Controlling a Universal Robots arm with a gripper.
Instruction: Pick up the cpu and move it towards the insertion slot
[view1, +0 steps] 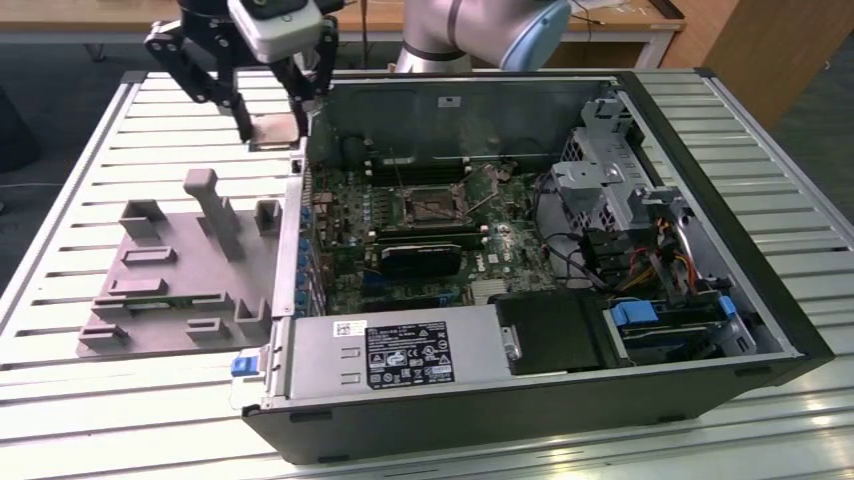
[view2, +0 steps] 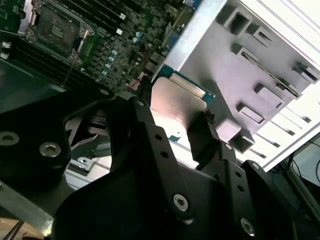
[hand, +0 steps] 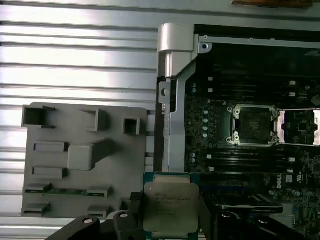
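Note:
The cpu (view1: 276, 130) is a small flat square chip with a silvery top and a thin green rim. It hangs in the air above the slatted table, just outside the open computer case's wall on the exterior view's left. My gripper (view1: 276, 138) is shut on it, one black finger on each side. Both wrist views show the cpu (view2: 177, 100) (hand: 170, 204) clamped between the fingers (view2: 205, 131). The insertion slot (view1: 430, 205) (hand: 252, 125) (view2: 54, 27) is a square socket with a dark centre and a metal frame on the green board inside the case, off to one side of the cpu.
A grey plastic fixture (view1: 174, 275) (hand: 80, 160) with upright posts lies on the table beside the case. The case's metal side wall (view1: 296, 250) (hand: 170, 90) stands between the gripper and the board. A power supply (view1: 394, 355) and a drive cage (view1: 627, 210) sit inside the case.

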